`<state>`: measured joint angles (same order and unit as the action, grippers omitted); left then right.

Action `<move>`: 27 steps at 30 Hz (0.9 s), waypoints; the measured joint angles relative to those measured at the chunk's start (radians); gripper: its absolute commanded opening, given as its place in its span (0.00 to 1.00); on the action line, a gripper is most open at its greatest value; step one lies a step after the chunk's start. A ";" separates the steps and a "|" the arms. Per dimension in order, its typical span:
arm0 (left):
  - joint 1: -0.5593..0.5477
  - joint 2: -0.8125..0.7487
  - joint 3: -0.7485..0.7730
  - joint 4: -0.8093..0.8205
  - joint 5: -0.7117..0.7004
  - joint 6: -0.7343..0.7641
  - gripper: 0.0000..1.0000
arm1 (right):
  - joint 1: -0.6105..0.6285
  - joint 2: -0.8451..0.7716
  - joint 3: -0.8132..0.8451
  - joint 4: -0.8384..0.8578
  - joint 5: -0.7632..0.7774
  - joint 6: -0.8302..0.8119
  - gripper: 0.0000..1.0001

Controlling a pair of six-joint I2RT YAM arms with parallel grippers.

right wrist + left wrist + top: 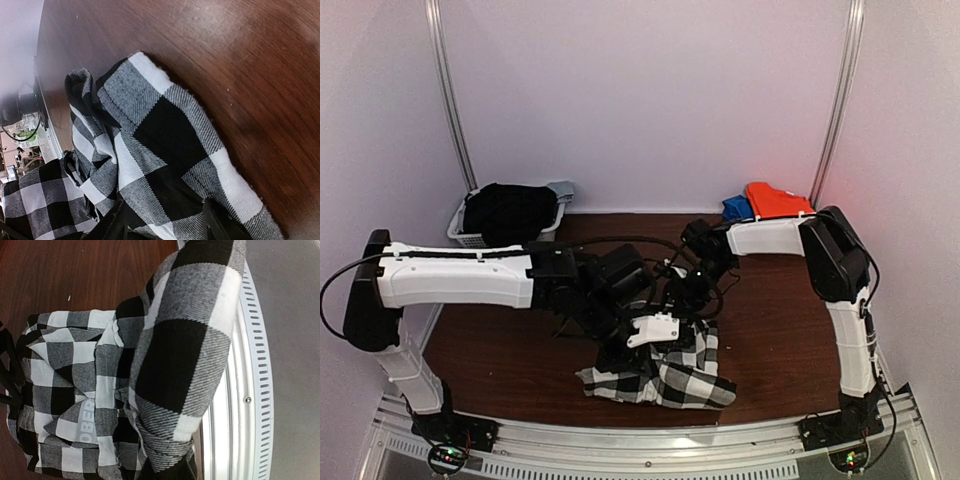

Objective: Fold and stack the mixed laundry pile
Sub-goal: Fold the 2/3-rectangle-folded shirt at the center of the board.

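Checked shirt [665, 375] bunched at near edge of table [770, 330], centre, both arms over it. Right gripper [682, 305] open over shirt fold: cloth seen in wide gap between fingers [114, 226], edge raised off wood. Left gripper [625, 345] buried in shirt, fingers hidden by cloth, can't tell if apart or together. Black garment [510, 212] heaped in white basket [460, 232], back left. Orange garment [778, 198] back right, touching blue cloth [735, 208].
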<state>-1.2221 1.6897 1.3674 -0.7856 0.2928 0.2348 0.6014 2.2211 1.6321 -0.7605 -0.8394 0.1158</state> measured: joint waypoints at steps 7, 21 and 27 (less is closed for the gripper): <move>0.104 0.095 0.132 -0.047 0.028 0.059 0.03 | 0.013 0.000 -0.017 -0.013 -0.017 -0.035 0.49; 0.235 0.326 0.314 -0.062 0.011 0.185 0.08 | 0.042 -0.005 -0.049 -0.017 -0.082 -0.042 0.50; 0.279 0.332 0.313 -0.061 0.013 0.211 0.36 | 0.029 -0.011 -0.047 -0.022 -0.082 -0.018 0.63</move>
<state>-0.9432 2.0220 1.6802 -0.8467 0.3058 0.4454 0.6308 2.2105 1.5852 -0.7822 -0.9215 0.0982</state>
